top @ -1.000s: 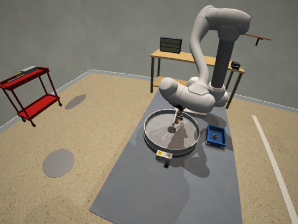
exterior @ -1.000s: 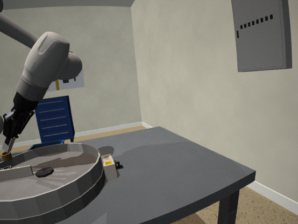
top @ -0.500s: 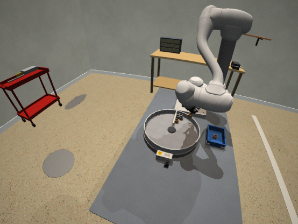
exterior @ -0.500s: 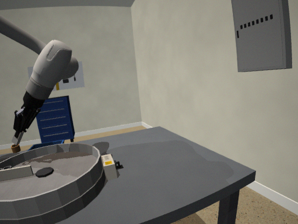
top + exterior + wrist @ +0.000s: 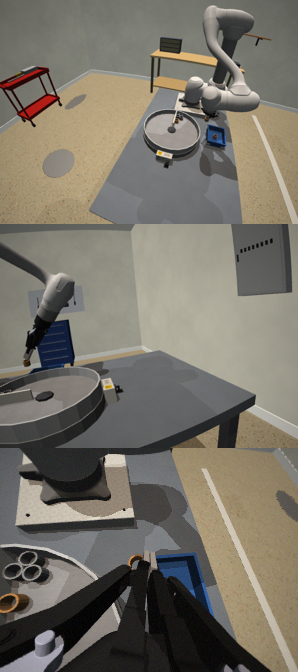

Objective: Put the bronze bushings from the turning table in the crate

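My gripper [image 5: 207, 117] [image 5: 27, 357] [image 5: 147, 558] is shut on the wall of a bronze bushing [image 5: 206, 118] [image 5: 26, 363] [image 5: 133, 560]. It holds the bushing in the air between the turning table [image 5: 147, 133] [image 5: 80, 396] [image 5: 75, 585] and the blue crate [image 5: 215, 144] [image 5: 36, 370] [image 5: 201, 583], just outside the table's rim. Another bronze bushing [image 5: 214, 137] lies in the crate. On the turning table a bronze bushing [image 5: 176, 120] [image 5: 9, 603] stands next to three steel bushings [image 5: 180, 116] [image 5: 24, 568].
A divider bar [image 5: 176, 114] [image 5: 16, 396] and a dark hub [image 5: 171, 129] [image 5: 44, 396] sit on the turning table. A control box [image 5: 164, 154] [image 5: 110, 389] stands at its front. The arm's base plate [image 5: 75, 503] lies behind. A wooden bench [image 5: 183, 57], a red cart [image 5: 27, 91] and a blue cabinet [image 5: 56, 345] stand farther off.
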You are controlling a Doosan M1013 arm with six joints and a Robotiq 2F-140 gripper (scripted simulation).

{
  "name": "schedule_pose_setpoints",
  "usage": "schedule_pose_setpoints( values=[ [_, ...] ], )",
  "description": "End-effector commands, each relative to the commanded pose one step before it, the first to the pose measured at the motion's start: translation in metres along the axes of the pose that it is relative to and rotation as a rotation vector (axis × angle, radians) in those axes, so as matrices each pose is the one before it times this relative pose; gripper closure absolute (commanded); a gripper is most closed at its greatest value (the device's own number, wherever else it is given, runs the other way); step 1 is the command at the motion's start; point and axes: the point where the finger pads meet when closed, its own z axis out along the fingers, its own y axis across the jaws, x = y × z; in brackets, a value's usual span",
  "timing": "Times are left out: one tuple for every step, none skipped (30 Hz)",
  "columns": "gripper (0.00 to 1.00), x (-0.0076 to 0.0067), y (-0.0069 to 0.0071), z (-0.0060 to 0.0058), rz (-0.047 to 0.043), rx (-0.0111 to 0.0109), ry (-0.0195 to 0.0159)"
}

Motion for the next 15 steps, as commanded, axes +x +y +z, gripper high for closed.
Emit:
schedule_pose_setpoints(
  values=[
    [1.00, 0.00988, 0.03643, 0.00847, 0.00084, 0.00036, -0.00102],
    [1.00, 0.00266, 0.00867, 0.00213, 0.00000, 0.00000, 0.00000],
    [1.00, 0.00249, 0.00813, 0.00199, 0.00000, 0.00000, 0.00000],
    [1.00, 0.00231, 0.00754, 0.00185, 0.00000, 0.00000, 0.00000],
    [1.00, 0.00212, 0.00691, 0.00170, 0.00000, 0.00000, 0.00000],
    [1.00, 0.00192, 0.00624, 0.00153, 0.00000, 0.00000, 0.00000],
    [1.00, 0.00171, 0.00556, 0.00137, 0.00000, 0.00000, 0.00000],
    [1.00, 0.00149, 0.00486, 0.00119, 0.00000, 0.00000, 0.00000],
    [1.00, 0.00127, 0.00415, 0.00102, 0.00000, 0.00000, 0.00000],
    [1.00, 0.00106, 0.00346, 0.00085, 0.00000, 0.00000, 0.00000],
    [1.00, 0.00086, 0.00278, 0.00068, 0.00000, 0.00000, 0.00000],
    [1.00, 0.00000, 0.00000, 0.00000, 0.00000, 0.00000, 0.00000],
    [1.00, 0.00000, 0.00000, 0.00000, 0.00000, 0.00000, 0.00000],
    [1.00, 0.00066, 0.00215, 0.00053, 0.00000, 0.00000, 0.00000],
    [1.00, 0.00048, 0.00157, 0.00038, 0.00000, 0.00000, 0.00000]
  ],
)
